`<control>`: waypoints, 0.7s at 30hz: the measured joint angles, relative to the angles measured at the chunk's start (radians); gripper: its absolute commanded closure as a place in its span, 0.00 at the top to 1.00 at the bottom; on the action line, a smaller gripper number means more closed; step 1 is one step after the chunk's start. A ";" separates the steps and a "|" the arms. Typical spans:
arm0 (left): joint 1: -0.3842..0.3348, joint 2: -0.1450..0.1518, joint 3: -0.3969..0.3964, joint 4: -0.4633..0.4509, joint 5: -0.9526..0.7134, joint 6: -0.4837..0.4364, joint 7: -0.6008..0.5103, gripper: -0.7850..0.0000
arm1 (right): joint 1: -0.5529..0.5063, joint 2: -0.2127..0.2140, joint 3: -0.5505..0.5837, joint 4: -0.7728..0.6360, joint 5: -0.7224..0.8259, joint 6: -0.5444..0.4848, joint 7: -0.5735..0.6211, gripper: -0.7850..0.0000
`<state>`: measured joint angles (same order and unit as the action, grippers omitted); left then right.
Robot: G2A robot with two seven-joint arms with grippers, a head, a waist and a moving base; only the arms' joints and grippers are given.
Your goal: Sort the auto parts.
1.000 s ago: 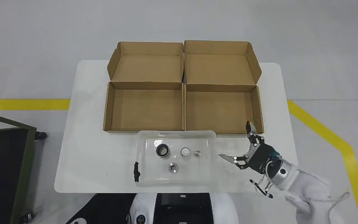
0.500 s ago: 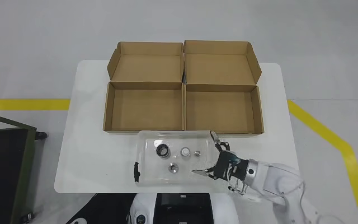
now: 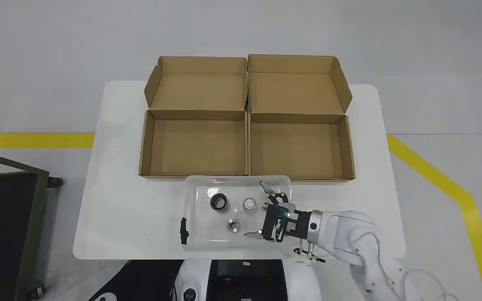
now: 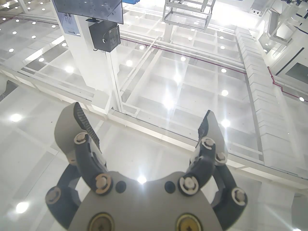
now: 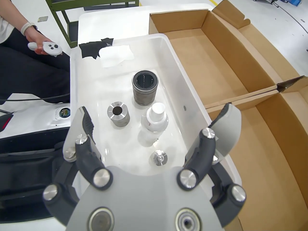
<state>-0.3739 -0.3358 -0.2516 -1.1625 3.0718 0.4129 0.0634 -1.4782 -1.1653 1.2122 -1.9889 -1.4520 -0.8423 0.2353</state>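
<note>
Right gripper (image 3: 254,211) has swung left over the near bin (image 3: 190,214), jaws spread, empty; descending for the small stud (image 5: 158,157) inside could topple the white part (image 5: 155,121) just beside it.

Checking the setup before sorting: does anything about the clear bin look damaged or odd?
The clear bin has ragged black tape and a white patch stuck at one end, like a makeshift repair. Nothing looks spilled.

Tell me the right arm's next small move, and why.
Probably lower the right end effector toward the small silver fitting in the clear bin: the end effector is open above the bin, that fitting lies nearest it, and stands apart from the white plastic part.
</note>
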 measured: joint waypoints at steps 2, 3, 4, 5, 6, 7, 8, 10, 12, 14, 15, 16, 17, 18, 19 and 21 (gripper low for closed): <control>0.000 0.000 0.000 0.000 0.000 0.000 0.000 1.00 | 0.005 0.001 -0.003 0.004 -0.002 0.000 0.009 1.00; 0.000 0.000 0.000 0.000 0.000 0.000 0.000 1.00 | 0.007 0.002 -0.006 0.006 -0.004 0.001 0.016 1.00; 0.000 0.000 0.000 0.000 0.000 0.000 0.000 1.00 | 0.009 0.003 -0.008 0.007 -0.005 0.002 0.021 0.97; 0.000 0.000 0.000 0.000 0.000 0.000 0.000 1.00 | 0.012 0.003 -0.010 0.009 -0.006 0.004 0.025 0.94; 0.000 0.000 0.000 0.000 0.000 0.000 0.000 1.00 | 0.016 0.004 -0.013 0.012 -0.008 0.007 0.032 0.93; 0.000 0.000 0.000 0.000 0.000 0.000 0.000 1.00 | 0.019 0.004 -0.015 0.014 -0.009 0.009 0.037 0.93; 0.000 0.000 0.000 0.000 0.000 0.000 0.000 1.00 | 0.025 0.005 -0.018 0.019 -0.011 0.012 0.043 0.89; 0.000 0.000 0.000 0.000 0.000 0.000 0.000 1.00 | 0.032 0.005 -0.023 0.026 -0.012 0.015 0.051 0.69; 0.000 0.000 0.000 0.000 0.000 0.000 0.000 1.00 | 0.040 0.006 -0.032 0.036 -0.014 0.018 0.060 0.67; 0.000 0.000 0.000 0.000 0.000 0.000 0.000 1.00 | 0.047 0.006 -0.040 0.045 -0.014 0.019 0.065 0.66; 0.000 0.000 0.000 0.000 0.000 0.000 0.000 1.00 | 0.051 0.006 -0.046 0.052 -0.014 0.021 0.067 0.65; 0.000 0.000 0.000 0.000 0.000 0.000 0.000 1.00 | 0.054 0.006 -0.049 0.057 -0.012 0.023 0.069 0.66; 0.000 0.000 0.000 0.000 0.000 0.000 0.000 1.00 | 0.057 0.006 -0.053 0.062 -0.011 0.025 0.070 0.67; 0.000 0.000 0.000 0.000 0.000 0.000 0.000 1.00 | 0.061 0.006 -0.056 0.069 -0.010 0.028 0.071 0.67; 0.000 0.000 0.000 0.000 0.000 0.000 0.000 1.00 | 0.064 0.006 -0.060 0.073 -0.010 0.031 0.072 0.64; 0.000 0.000 0.000 0.000 0.000 0.000 0.000 1.00 | 0.071 0.006 -0.066 0.084 -0.010 0.037 0.073 0.62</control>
<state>-0.3739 -0.3358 -0.2516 -1.1625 3.0718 0.4129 0.0634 -1.4073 -1.1591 1.1461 -1.9052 -1.4622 -0.8058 0.3083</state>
